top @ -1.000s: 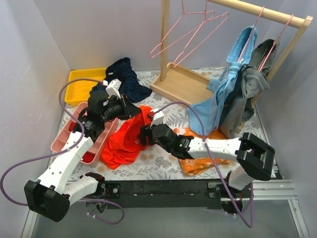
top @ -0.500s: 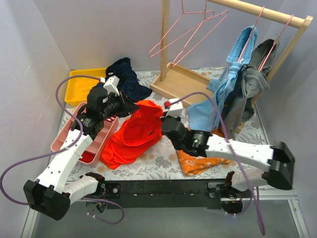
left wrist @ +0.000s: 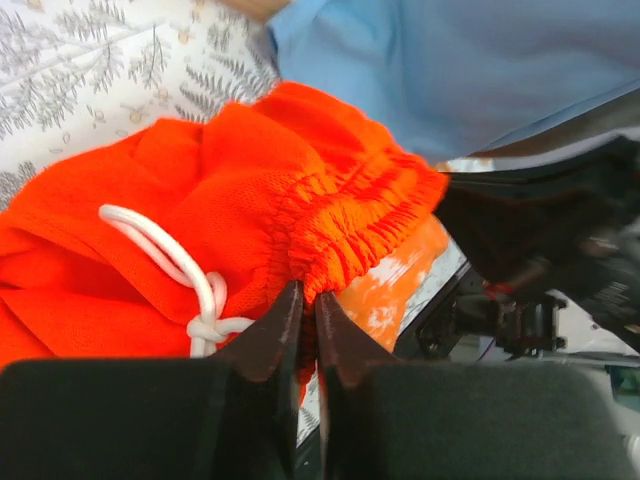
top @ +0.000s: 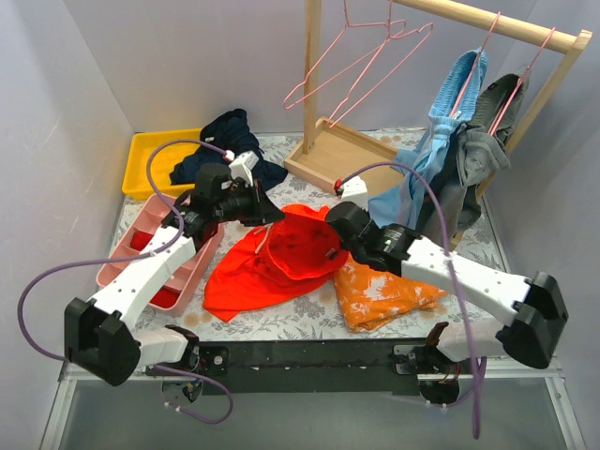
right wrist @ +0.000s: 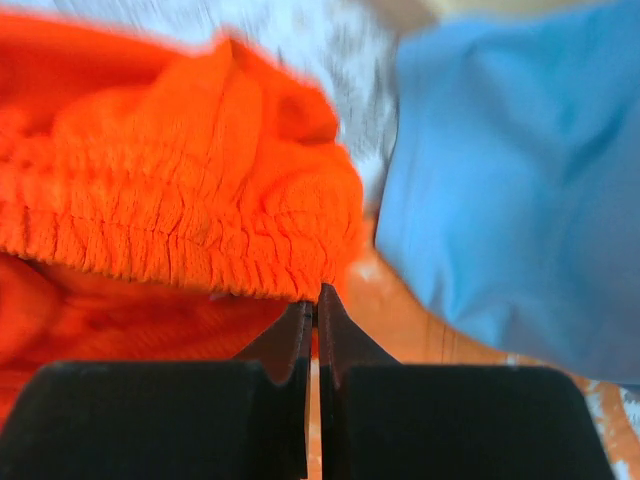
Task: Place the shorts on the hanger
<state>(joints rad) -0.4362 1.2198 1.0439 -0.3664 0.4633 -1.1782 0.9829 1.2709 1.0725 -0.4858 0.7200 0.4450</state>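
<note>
Left pincer (left wrist: 308, 296) and right pincer (right wrist: 313, 296), two together, clamp the one shorts (top: 281, 264).

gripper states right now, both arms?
left gripper: shut on the shorts, at the waistband.
right gripper: shut on the shorts too, waistband.

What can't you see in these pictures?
- Top view: the hanger hook runs off the top edge.
- Top view: the left arm covers part of the pink bin.
- Right wrist view: blurred; the shorts hide what lies under them.
- Left wrist view: the left gripper blocks the bottom.
</note>
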